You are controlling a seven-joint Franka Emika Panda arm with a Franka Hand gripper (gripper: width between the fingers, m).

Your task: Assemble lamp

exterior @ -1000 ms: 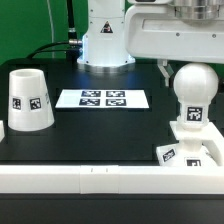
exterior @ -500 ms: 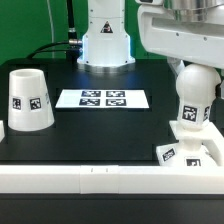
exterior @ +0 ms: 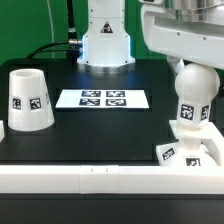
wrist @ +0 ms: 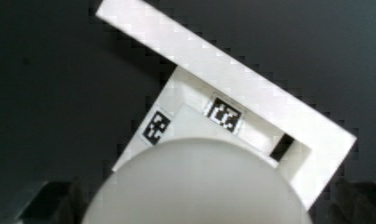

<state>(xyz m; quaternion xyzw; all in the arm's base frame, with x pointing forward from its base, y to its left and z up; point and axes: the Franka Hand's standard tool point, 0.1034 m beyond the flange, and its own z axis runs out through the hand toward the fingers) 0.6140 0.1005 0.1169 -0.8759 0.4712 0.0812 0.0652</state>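
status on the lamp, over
Gripper over bulb, grip unclear. Bulb upright on base, shade apart, not yet on. Marker board flat between them.

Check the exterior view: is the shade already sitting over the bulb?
No, the shade stands at the exterior view's left, well apart from the bulb that stands on the base at the right.

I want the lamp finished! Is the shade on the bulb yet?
No, off. The shade stands alone at the exterior view's left, apart from the bulb on the base.
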